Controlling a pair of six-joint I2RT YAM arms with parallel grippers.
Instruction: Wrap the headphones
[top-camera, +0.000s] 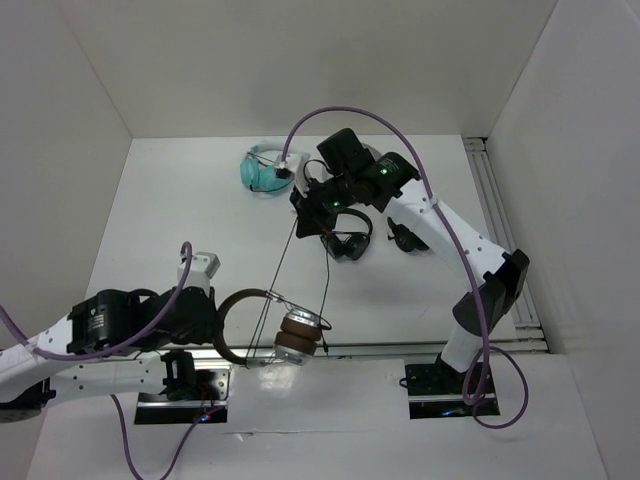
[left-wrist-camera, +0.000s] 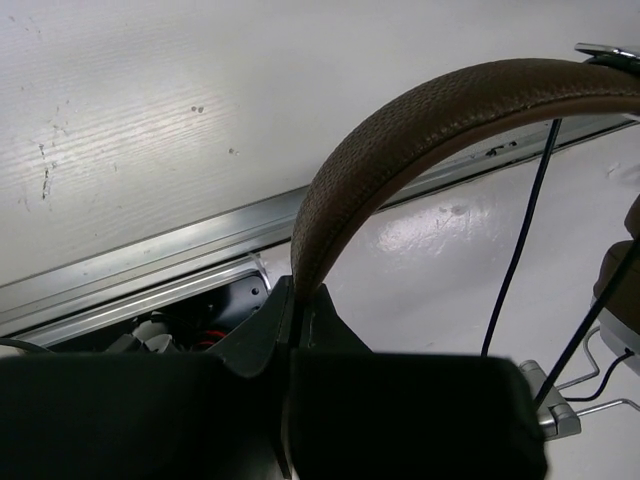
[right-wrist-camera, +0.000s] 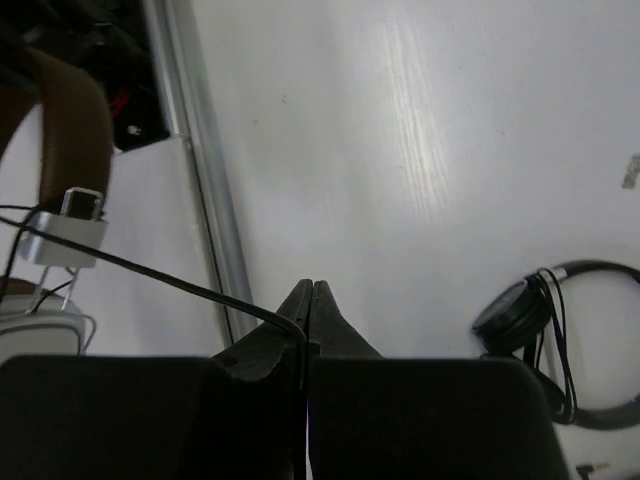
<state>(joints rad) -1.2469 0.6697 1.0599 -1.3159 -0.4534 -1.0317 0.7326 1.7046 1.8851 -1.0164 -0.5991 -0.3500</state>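
Note:
The headphones (top-camera: 272, 330) have a brown headband and stacked silver-and-brown earcups (top-camera: 298, 337); they are held up near the table's front edge. My left gripper (top-camera: 213, 325) is shut on the headband (left-wrist-camera: 400, 130), pinching it between the jaws (left-wrist-camera: 298, 300). The thin black cable (top-camera: 283, 262) runs taut from the earcups up to my right gripper (top-camera: 302, 218). In the right wrist view that gripper (right-wrist-camera: 308, 298) is shut on the cable (right-wrist-camera: 160, 272), which bends into the closed jaws. The headband (right-wrist-camera: 70, 110) and a silver earcup yoke (right-wrist-camera: 62, 238) show at left there.
A teal pair (top-camera: 262, 170) lies at the back. Two small black headphones (top-camera: 348, 243) (top-camera: 402, 238) lie under and beside the right arm; one shows in the right wrist view (right-wrist-camera: 560, 345). A metal rail (top-camera: 420, 346) runs along the table's front edge.

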